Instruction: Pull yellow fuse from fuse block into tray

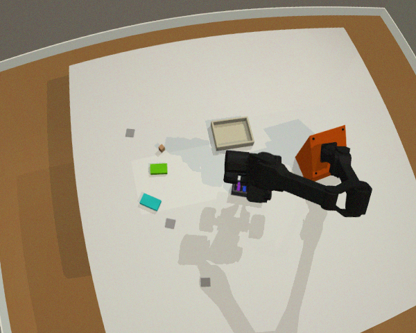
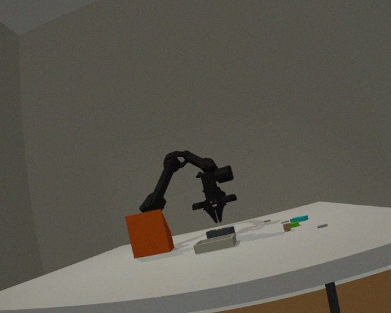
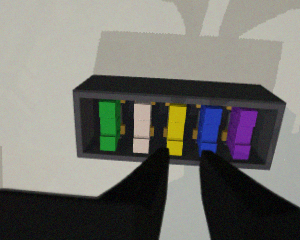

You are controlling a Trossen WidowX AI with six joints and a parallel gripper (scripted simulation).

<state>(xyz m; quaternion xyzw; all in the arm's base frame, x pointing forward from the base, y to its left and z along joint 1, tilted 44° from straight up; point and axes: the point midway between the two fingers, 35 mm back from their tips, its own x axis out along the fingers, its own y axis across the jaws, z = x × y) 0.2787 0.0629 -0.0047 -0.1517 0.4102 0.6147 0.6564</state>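
The dark fuse block (image 1: 238,195) (image 2: 222,233) (image 3: 80,125) stands on the table. The yellow fuse (image 3: 176,122) sits in its middle slot, between a pale pink fuse (image 3: 142,127) and a blue fuse (image 3: 209,127); the arm hides it in the top view. A green fuse (image 3: 110,125) and a purple fuse (image 3: 243,132) sit at the ends. My gripper (image 2: 218,222) (image 3: 184,158) is open by a narrow gap and empty, pointing down above the block. In the wrist view its tips appear near the lower ends of the yellow and blue fuses. The beige tray (image 1: 232,133) (image 2: 216,245) is empty.
An orange block (image 1: 306,157) (image 2: 148,234) stands by the arm's base. A brown cube (image 1: 161,148) (image 2: 287,227), a green box (image 1: 159,168) (image 2: 294,224) and a teal box (image 1: 150,201) (image 2: 298,218) lie farther off, with flat grey squares (image 1: 130,132) around them.
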